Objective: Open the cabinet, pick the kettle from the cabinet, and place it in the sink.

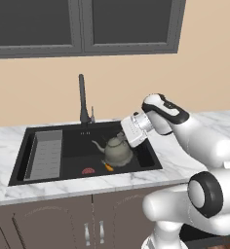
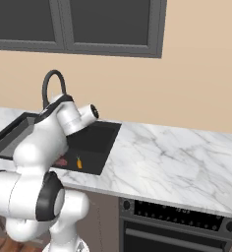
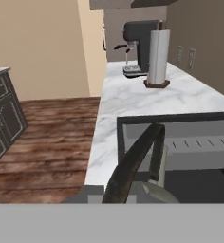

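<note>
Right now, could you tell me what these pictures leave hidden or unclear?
- Claw fingertips: left base view, hidden behind the wrist beside the kettle.
- Sink: right base view, mostly behind the arm.
- Small red and orange items in the basin: too small to identify.
- Cabinet: top cut off.

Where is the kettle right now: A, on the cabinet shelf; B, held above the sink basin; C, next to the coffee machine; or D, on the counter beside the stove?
B: the left base view shows the kettle held up above the black sink, right of the grey tray, with the gripper closed at its handle.
</note>
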Robot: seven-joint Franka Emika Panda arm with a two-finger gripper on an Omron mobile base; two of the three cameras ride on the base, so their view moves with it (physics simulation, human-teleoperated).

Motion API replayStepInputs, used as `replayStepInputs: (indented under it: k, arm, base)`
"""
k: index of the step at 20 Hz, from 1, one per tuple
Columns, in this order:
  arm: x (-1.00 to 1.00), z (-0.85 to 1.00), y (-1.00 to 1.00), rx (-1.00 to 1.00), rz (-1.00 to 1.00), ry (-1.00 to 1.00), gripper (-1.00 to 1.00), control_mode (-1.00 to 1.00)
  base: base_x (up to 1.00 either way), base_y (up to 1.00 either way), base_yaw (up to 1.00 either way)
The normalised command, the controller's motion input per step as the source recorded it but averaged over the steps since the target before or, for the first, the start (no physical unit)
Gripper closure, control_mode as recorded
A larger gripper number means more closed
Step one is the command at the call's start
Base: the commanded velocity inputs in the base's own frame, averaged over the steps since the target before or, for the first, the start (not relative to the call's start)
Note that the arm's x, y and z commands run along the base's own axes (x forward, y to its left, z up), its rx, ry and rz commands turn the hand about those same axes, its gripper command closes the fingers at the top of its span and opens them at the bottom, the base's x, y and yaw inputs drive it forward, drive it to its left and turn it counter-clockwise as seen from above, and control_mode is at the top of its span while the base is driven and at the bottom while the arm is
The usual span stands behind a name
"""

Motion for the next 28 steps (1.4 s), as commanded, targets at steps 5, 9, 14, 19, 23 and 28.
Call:
replayStepInputs:
  k: [5, 9, 14, 19, 23, 28]
  arm:
    - [0.25, -0.24, 0.31, 0.06, 0.06, 0.0, 1.0, -1.0]
    - [0.21, -0.24, 0.32, 0.1, 0.04, 0.0, 1.0, -1.0]
    - [0.24, -0.28, 0.31, 0.04, 0.04, 0.01, 1.0, -1.0]
    - [0.42, -0.28, 0.22, 0.0, 0.04, 0.04, 1.0, -1.0]
    - [0.41, -0.28, 0.16, 0.0, 0.05, 0.1, 1.0, -1.0]
    - [0.29, -0.37, 0.19, -0.02, 0.06, 0.11, 1.0, -1.0]
  base:
    - [0.0, 0.0, 0.0]
    - [0.0, 0.0, 0.0]
    - [0.0, 0.0, 0.0]
    - [0.0, 0.0, 0.0]
    - [0.0, 0.0, 0.0]
    - [0.0, 0.0, 0.0]
